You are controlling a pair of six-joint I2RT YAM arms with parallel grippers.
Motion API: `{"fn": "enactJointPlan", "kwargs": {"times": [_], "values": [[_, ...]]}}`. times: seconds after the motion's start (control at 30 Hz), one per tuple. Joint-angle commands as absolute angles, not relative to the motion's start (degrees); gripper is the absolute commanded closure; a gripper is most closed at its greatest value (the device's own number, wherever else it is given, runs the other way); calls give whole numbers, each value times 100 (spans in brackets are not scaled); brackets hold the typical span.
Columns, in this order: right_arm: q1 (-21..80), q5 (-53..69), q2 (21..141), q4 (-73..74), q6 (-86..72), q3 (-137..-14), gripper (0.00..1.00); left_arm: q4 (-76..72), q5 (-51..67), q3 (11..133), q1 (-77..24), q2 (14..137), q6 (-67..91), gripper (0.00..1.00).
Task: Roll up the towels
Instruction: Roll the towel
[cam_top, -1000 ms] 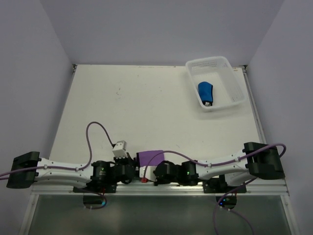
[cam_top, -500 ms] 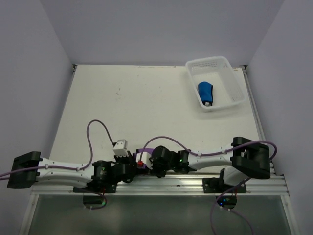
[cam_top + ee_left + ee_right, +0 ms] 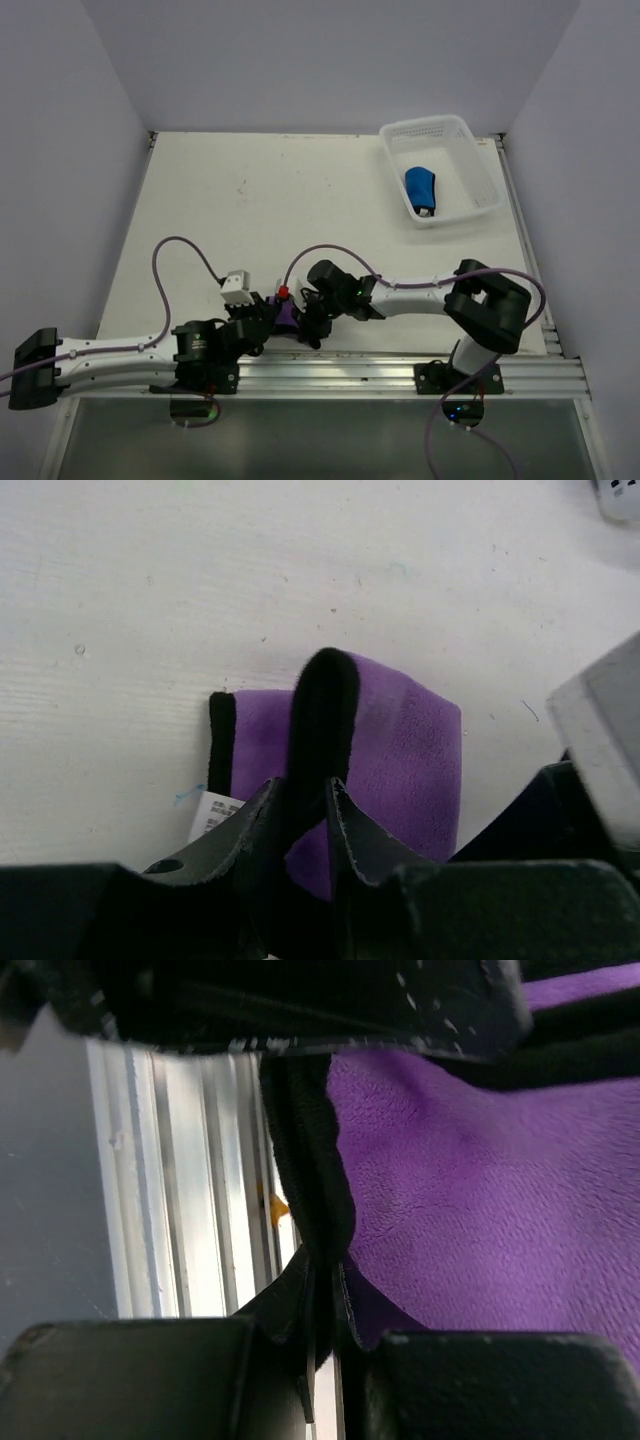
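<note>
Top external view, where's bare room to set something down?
Free: the white tabletop from the left wall to the white perforated plastic basket, and the strip between basket and right arm. Crowded: the near edge, where it meets the left arm over the purple fleece towel; the basket holds a blue cloth towel.

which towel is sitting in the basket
The blue towel, in the white basket at the far right. The purple towel is held up over the table at the near edge.
</note>
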State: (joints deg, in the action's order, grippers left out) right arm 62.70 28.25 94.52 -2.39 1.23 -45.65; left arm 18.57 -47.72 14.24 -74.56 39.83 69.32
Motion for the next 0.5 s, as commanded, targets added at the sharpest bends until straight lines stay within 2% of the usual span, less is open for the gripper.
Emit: {"fn": "enactJointPlan", "kwargs": {"times": [0.0, 0.2, 0.4, 0.47], "values": [[6258, 3691, 9895, -89, 35, -5035, 100, 2249, -5141, 1775, -7418, 3911, 6943, 71], [6179, 4104, 10520, -132, -167, -5317, 100, 3374, -5405, 2188, -7409, 3657, 7418, 69], [5899, 4726, 10854, -308, -500, -5440, 100, 3463, -5221, 2127, -7418, 3112, 7260, 70], [5845, 4869, 11021, -247, -536, -5606, 100, 3375, -5151, 2066, -7427, 2937, 7181, 74]]}}
